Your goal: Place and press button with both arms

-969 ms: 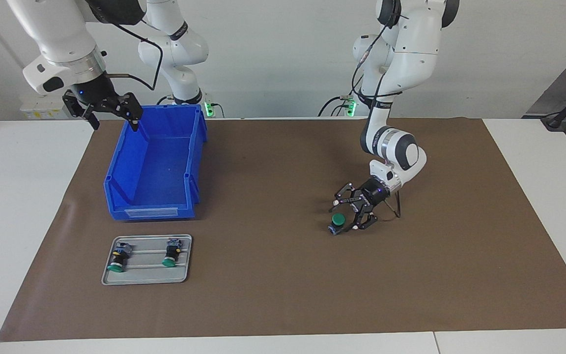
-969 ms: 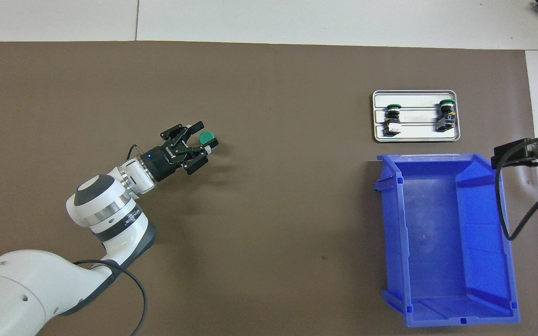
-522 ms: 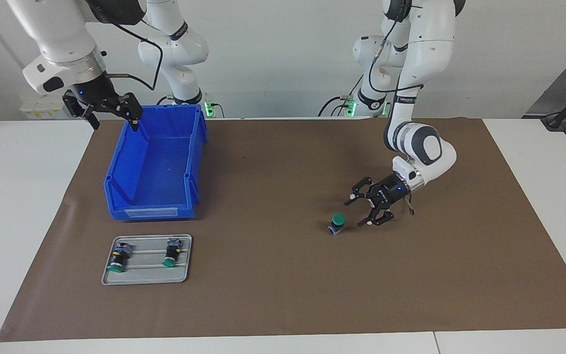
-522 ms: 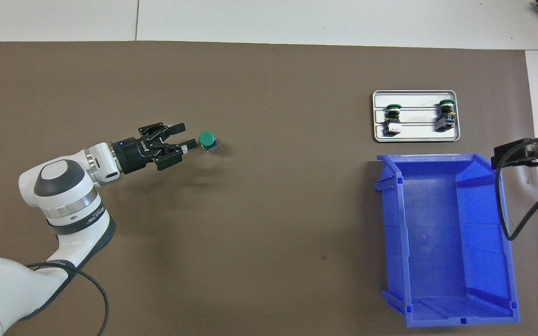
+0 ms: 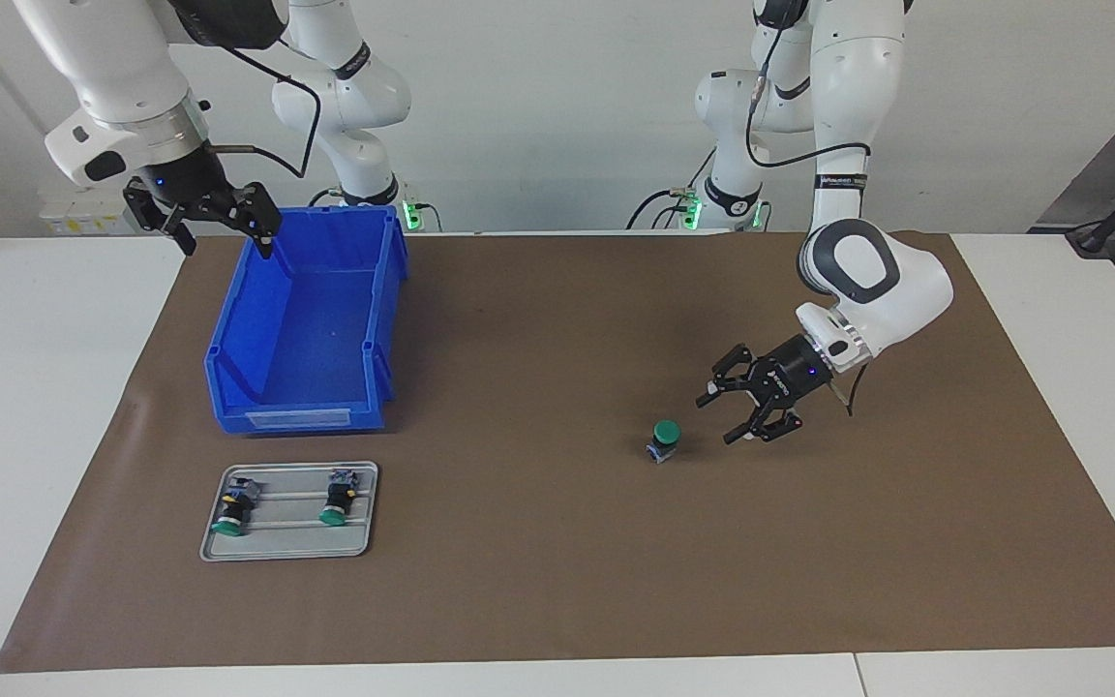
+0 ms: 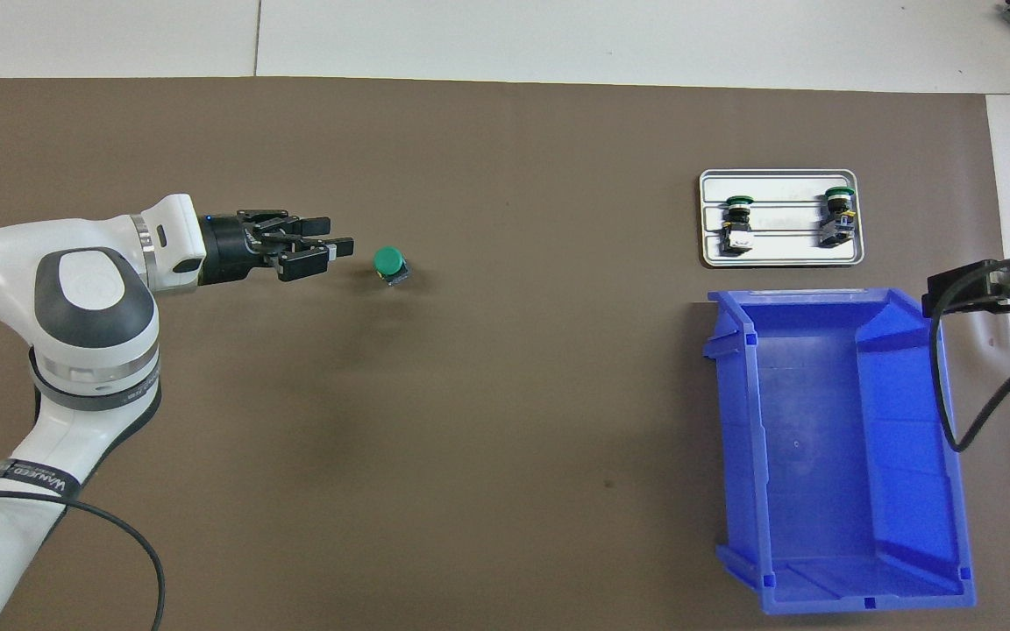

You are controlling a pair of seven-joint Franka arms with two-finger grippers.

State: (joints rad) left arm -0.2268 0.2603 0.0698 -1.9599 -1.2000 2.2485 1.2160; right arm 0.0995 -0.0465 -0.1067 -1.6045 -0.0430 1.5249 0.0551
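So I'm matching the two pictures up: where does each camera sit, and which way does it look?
Facing view: high across the table, looking at both arms; left pincer beside the button, right pincer over the blue bin.
Overhead view: above the robots' end, looking steeply down; mainly the left arm shows.
Shared: button, bin, tray, left pincer.

Two white jointed arms (image 5: 867, 271), grey joint caps, silver wrist rings, black cables, black claw-like fingers (image 6: 338, 246)

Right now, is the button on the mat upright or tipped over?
Upright: the button stands on its block end, green cap on top, apart from the left gripper.
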